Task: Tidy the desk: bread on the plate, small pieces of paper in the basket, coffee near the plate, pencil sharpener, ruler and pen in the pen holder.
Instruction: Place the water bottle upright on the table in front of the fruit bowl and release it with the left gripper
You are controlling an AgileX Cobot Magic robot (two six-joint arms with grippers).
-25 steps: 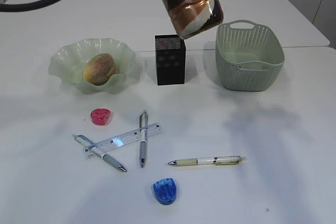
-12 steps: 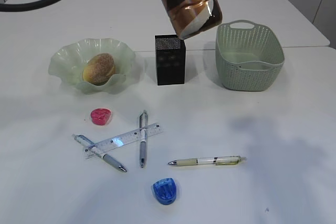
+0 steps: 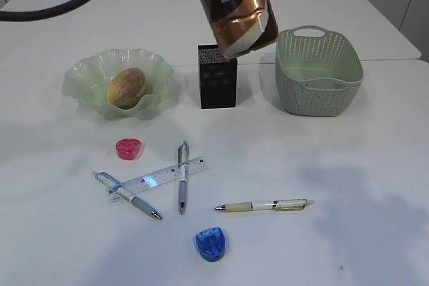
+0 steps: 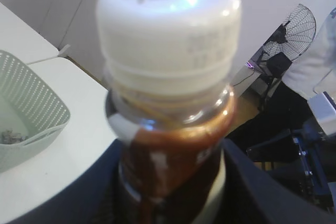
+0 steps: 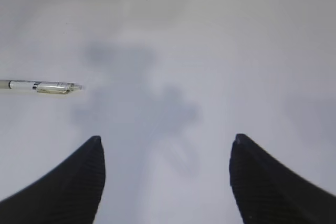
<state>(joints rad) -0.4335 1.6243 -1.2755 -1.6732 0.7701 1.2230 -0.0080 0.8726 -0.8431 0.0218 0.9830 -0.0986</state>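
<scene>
The coffee (image 3: 238, 8), gripped by the left tool (image 4: 173, 182), had been shifted slightly left above the pen holder (image 3: 217, 76); right tool (image 5: 165, 177) open.

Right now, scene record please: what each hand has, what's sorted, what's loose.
left hand: shut on coffee, held aloft, tilted
right hand: open, empty, above desk
bread: in plate
paper: in basket
pen holder: between plate and basket
loose: ruler, three pens, pink and blue sharpeners

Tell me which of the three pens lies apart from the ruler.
The pale yellow-green pen, lying alone right of the others. The other two pens both cross the ruler.
</scene>
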